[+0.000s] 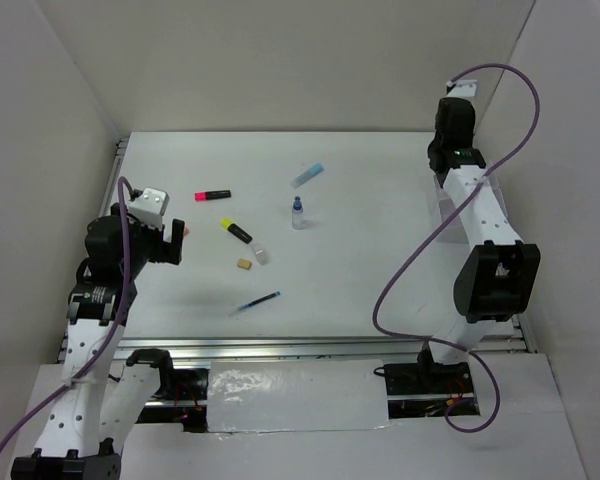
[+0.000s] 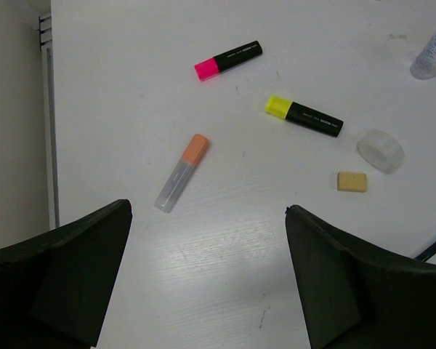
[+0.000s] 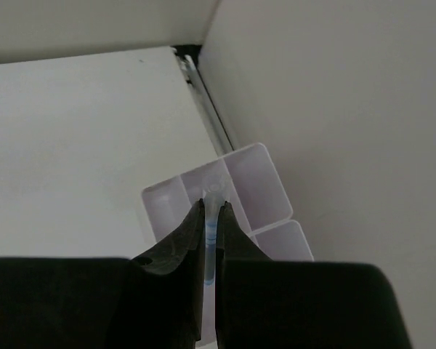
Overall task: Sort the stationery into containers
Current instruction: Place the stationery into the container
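Right gripper (image 3: 211, 207): pinches a pen (image 3: 211, 231) between almost closed jaws, pointed at the tray (image 3: 256, 185) by the right wall, above the desk (image 3: 73, 131). Left gripper (image 2: 207, 209): gapes wide, holds nothing, hovers near an orange-capped tube (image 2: 180, 174). As for the pen: looks light, stiff and slick; could swivel in so narrow a pinch; best taken mid-barrel, square across, and released low into a compartment.
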You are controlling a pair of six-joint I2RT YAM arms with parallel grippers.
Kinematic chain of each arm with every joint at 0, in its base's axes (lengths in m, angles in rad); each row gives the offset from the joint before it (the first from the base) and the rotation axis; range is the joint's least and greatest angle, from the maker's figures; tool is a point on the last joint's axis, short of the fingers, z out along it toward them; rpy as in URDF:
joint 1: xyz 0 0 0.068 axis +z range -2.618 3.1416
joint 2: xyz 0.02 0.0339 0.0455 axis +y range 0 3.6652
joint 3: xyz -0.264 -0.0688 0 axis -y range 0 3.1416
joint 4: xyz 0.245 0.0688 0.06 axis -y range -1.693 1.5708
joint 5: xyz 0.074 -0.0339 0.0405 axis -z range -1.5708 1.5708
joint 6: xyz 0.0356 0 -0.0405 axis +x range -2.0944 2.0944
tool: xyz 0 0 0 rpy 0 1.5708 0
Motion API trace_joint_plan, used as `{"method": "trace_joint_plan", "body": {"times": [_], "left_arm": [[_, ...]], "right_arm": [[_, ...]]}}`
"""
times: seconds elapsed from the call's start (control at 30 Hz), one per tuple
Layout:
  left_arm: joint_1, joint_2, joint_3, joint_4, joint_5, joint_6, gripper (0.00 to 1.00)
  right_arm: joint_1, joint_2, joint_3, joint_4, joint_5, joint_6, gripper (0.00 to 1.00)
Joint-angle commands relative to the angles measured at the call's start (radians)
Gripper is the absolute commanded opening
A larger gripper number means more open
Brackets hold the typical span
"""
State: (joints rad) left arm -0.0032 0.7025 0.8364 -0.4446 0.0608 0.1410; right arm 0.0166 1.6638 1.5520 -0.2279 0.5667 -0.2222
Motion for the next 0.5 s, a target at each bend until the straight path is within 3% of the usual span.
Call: {"method": "trace_joint_plan", "body": {"times": [0.0, 0.23, 0.47], "left_arm": [[0.000, 0.011, 0.024, 0.060, 0.042, 0.031, 0.99], [0.000, 0.054, 0.052, 0.057, 0.085, 0.043, 0.99], [0.000, 0.104, 0.072, 0.069, 0.116, 0.037, 0.99]], "right_arm": [[-0.070, -0.004, 0.075, 0.079, 0.119, 0.116, 0.00], [-0.141, 0.022, 0.039, 0.156, 0.088, 0.187, 0.00], [-0.168, 0.085, 0.092, 0.177, 0.091, 0.149, 0.00]]}}
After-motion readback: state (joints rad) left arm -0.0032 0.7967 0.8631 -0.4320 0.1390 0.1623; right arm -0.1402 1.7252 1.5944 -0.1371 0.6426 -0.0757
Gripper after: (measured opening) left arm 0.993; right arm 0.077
